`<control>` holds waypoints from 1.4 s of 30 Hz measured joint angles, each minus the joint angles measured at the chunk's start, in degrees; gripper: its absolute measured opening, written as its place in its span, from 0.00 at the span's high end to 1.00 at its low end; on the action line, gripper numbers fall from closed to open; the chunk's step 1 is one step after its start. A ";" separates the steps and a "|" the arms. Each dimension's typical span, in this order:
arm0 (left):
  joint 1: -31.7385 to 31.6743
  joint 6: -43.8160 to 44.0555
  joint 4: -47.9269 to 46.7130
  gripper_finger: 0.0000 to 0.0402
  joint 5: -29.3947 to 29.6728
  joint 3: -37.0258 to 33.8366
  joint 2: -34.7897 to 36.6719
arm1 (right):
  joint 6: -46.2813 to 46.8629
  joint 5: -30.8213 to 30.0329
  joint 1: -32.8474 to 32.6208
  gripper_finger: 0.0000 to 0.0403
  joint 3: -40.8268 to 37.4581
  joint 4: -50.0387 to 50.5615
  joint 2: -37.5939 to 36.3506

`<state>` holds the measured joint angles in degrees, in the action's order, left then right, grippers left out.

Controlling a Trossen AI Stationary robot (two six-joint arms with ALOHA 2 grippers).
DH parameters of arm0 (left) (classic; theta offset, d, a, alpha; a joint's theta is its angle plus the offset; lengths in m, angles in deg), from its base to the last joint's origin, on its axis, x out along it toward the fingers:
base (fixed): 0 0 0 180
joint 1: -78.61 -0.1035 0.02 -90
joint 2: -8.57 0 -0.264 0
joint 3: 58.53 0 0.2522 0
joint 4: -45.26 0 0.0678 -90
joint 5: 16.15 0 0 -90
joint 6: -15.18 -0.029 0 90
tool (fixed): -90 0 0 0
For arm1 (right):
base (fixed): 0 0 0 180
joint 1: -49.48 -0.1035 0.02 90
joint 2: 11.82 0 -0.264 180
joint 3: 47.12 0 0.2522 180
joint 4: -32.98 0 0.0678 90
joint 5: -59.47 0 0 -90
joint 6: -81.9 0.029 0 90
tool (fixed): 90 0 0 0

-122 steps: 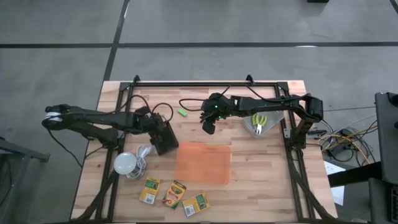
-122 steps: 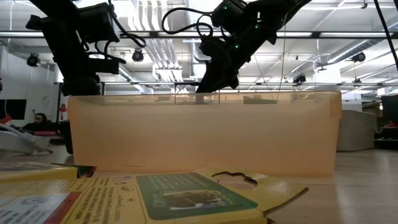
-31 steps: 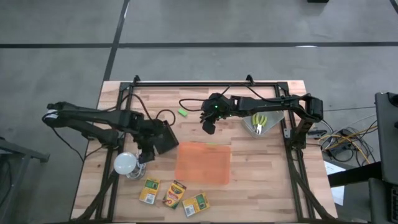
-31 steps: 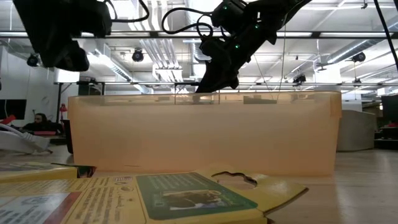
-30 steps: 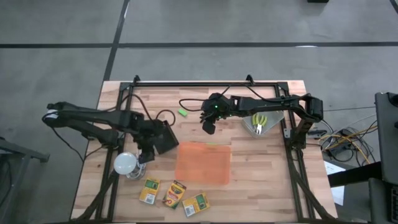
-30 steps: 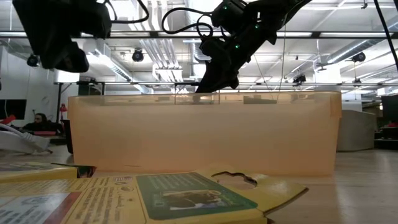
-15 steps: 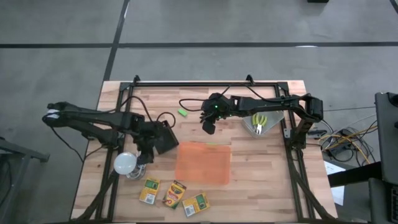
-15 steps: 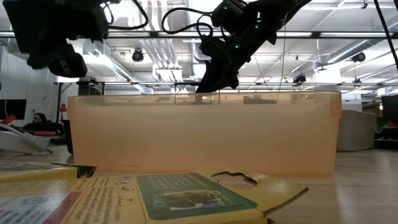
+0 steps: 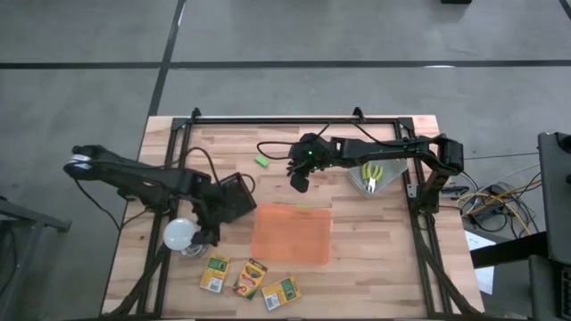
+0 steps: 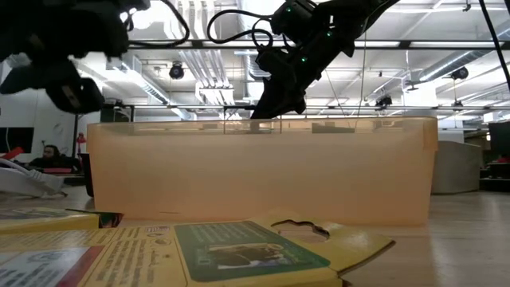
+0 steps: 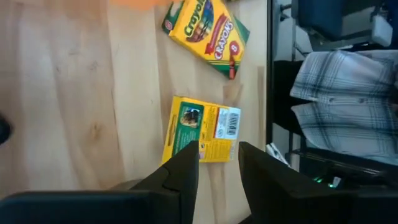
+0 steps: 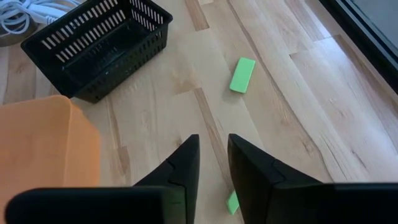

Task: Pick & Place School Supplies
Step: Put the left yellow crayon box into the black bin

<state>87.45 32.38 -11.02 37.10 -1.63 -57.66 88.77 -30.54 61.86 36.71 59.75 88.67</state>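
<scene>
Left tool (image 11: 217, 163) just above crayon box (image 11: 201, 128).

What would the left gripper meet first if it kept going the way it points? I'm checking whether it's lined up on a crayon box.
Probably the crayon box lying back side up, just past the open left gripper; depth is hard to judge.

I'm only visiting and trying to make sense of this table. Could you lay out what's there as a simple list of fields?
Left gripper: jaws open, empty, beside the white bulb
Right gripper: jaws open, empty, raised near a green block
Crayon boxes: three, lying in front of the tray, outside it
Orange tray: mid-table, nothing visible inside
Yellow-handled tools: far right, untouched
Black basket: left of the tray
</scene>
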 joint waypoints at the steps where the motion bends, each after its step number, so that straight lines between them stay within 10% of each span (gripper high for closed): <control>1: 0.34 0.84 1.91 0.71 -0.54 -1.02 -0.40 | 0.00 0.00 0.00 0.79 0.00 0.00 0.00; 42: 8.64 -0.42 11.27 0.71 7.00 -1.39 -16.90 | 0.00 0.00 0.00 0.79 0.00 0.00 0.00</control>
<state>96.09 31.96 0.25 44.10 -3.02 -74.55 88.77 -30.54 61.86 36.71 59.75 88.67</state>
